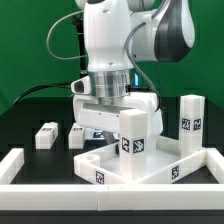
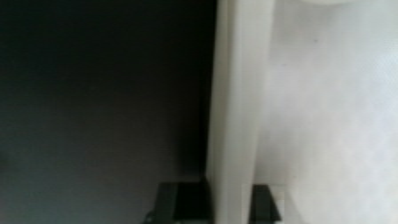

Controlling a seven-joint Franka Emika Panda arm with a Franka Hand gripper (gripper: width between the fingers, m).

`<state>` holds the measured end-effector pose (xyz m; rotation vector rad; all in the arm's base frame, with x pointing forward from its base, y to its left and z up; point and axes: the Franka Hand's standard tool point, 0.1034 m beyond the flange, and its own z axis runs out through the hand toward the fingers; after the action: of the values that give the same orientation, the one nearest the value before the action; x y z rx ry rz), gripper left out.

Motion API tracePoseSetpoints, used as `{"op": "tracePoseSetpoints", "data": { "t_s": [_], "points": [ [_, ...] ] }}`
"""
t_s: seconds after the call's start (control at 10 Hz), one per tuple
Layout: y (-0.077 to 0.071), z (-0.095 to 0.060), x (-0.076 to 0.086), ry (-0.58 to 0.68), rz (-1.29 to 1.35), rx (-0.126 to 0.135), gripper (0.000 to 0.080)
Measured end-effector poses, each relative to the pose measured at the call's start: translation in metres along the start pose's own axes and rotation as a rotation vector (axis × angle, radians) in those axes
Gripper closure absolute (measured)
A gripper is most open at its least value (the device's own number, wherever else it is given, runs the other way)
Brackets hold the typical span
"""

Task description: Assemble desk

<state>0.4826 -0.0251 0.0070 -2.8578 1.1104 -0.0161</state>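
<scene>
- Desk tabletop panel [image 1: 135,165], broad white rimmed plastic, is laid flat on the black table [image 1: 22,125].
- Its thin rim is clamped by the closed end effector [image 2: 222,203], presumably for repositioning.

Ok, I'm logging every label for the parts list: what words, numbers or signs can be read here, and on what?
Words, brands, numbers: none readable in either view.
Square black-and-white tags, patterns not text: on the middle standing leg, the standing leg at the exterior view's right, and the tabletop rim.
Lying leg at the exterior view's left: marking too small to make out.
Wrist view: blurred, nothing legible.
</scene>
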Motion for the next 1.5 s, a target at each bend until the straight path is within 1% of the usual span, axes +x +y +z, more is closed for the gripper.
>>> {"op": "tracePoseSetpoints", "data": {
  "t_s": [0.1, 0.3, 0.4, 0.5, 0.6, 0.7, 0.8, 0.9, 1.1, 1.2, 1.3, 1.4, 1.5],
  "points": [
    [0.001, 0.0, 0.001, 0.003, -0.045, -0.003, 0.0742],
    [0.001, -0.001, 0.004, 0.004, -0.222, -0.006, 0.0742],
    [-0.003, -0.008, 0.023, 0.018, -0.464, -0.006, 0.0742],
    [-0.011, -0.018, 0.049, 0.046, -0.68, 0.001, 0.0742],
    [-0.018, -0.02, 0.059, 0.06, -0.783, 0.009, 0.0742],
    [-0.03, -0.025, 0.067, 0.062, -0.923, 0.011, 0.0742],
    [-0.026, -0.023, 0.067, 0.059, -0.974, 0.005, 0.0742],
    [-0.022, -0.021, 0.066, 0.053, -1.045, -0.008, 0.0742],
    [-0.019, -0.021, 0.069, 0.048, -1.206, -0.03, 0.0742],
    [-0.022, -0.026, 0.079, 0.075, -1.39, -0.046, 0.0742],
    [-0.03, -0.031, 0.087, 0.099, -1.542, -0.046, 0.0742],
    [-0.039, -0.034, 0.091, 0.12, -1.675, -0.038, 0.0742],
    [-0.05, -0.035, 0.086, 0.139, -1.746, -0.056, 0.0742]
  ]
}}
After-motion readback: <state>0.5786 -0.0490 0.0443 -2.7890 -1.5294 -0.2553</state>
